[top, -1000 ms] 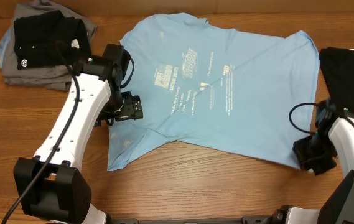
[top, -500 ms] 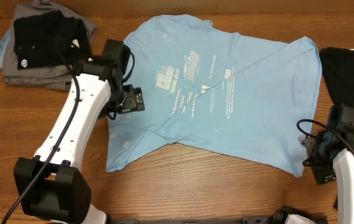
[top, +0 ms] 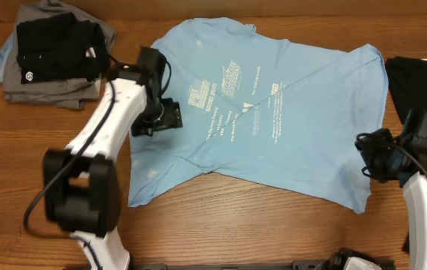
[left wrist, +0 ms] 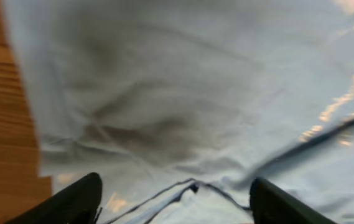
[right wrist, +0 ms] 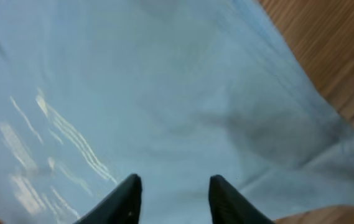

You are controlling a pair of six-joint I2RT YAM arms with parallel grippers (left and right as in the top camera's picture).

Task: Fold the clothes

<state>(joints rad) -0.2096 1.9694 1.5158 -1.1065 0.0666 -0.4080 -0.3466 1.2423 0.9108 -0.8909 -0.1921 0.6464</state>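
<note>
The clothes, a light blue T-shirt (top: 273,112) with white lettering, lie spread flat across the middle of the table. My left gripper (top: 166,116) hovers over the shirt's left side, near the print. In the left wrist view it (left wrist: 175,183) is open wide, with a raised ridge of blue cloth (left wrist: 192,186) between the jaws and touching neither finger. My right gripper (top: 374,154) is over the shirt's right edge, above the lower corner. In the right wrist view it (right wrist: 175,178) stands open, with flat blue fabric (right wrist: 164,93) beneath and between its fingers.
A stack of grey garments (top: 18,82) topped by a small black shirt (top: 52,41) sits at the back left. A black garment (top: 423,82) lies at the right edge of the table. Bare wood (top: 243,225) runs along the front.
My left gripper has shifted back and right, further onto the shirt. My right arm has swung from the lower right corner up to the shirt's right edge.
</note>
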